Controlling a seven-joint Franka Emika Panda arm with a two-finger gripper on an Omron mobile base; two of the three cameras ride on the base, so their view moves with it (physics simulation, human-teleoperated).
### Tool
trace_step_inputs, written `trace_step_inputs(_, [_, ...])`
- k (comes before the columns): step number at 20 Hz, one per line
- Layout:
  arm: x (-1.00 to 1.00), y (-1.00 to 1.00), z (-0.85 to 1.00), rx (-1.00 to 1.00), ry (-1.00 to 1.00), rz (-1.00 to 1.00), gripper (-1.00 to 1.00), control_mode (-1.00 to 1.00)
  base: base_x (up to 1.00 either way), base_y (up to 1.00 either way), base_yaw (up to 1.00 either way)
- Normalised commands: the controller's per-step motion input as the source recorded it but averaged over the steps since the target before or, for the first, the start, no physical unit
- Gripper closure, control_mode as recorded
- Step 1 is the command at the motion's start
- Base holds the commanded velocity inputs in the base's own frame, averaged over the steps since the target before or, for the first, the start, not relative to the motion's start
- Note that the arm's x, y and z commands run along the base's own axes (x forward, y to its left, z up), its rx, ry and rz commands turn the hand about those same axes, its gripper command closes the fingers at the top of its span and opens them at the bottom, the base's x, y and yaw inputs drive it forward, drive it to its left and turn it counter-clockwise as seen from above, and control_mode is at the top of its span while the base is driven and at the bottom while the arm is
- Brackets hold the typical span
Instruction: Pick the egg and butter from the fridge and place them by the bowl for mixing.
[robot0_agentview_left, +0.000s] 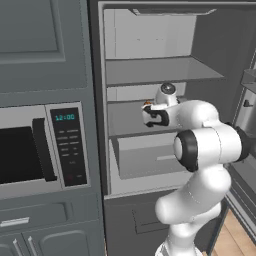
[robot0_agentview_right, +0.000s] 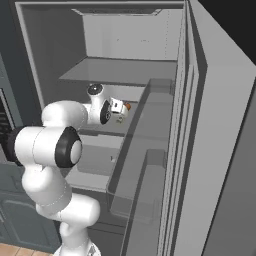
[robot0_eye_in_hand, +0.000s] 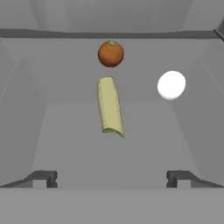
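Jaws wide open, nothing between them — the gripper (robot0_eye_in_hand: 111, 177) points into the fridge (robot0_agentview_left: 150, 75) at mid-shelf level, fingertips (robot0_eye_in_hand: 43, 178) well apart at the bottom of hand view. Butter (robot0_eye_in_hand: 110, 105) lies on the grey shelf straight ahead, approx. centred between the tips but still clear of them, long axis running away from the hand. Egg (robot0_eye_in_hand: 171, 85) sits to its right in hand view, apart from the butter, near the side wall. Reddish-brown ball (robot0_eye_in_hand: 110, 53) is just beyond the butter's far end, by the back wall. From the left base view the arm reaches into the open fridge w/ the hand over the shelf above the light grey drawer (robot0_agentview_left: 145, 157). Microwave (robot0_agentview_left: 42, 147) sits left of the fridge.
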Motion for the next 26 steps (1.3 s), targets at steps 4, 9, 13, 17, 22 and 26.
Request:
trace_step_inputs(4, [0.66,-0.15,-0.25,0.0,0.0,0.0,-1.0,-1.0,0.0,0.0,0.0])
trace_step_inputs(9, [0.64,-0.03,-0.25,0.0,0.0,0.0,-1.0,-1.0,0.0,0.0,0.0])
trace_step_inputs(13, [0.47,0.0,-0.27,0.0,0.0,0.0,-1.0,-1.0,0.0,0.0,0.0])
trace_step_inputs(17, [0.25,0.0,-0.26,0.0,0.02,0.0,-1.0,-1.0,0.0,0.0,0.0])
trace_step_inputs(22, [0.22,0.0,-0.27,0.0,0.02,0.0,-1.0,-1.0,0.0,0.0,0.0])
trace_step_inputs(26, [0.1,0.0,-0.16,0.0,0.0,0.0,-1.0,-1.0,0.0,0.0,0.0])
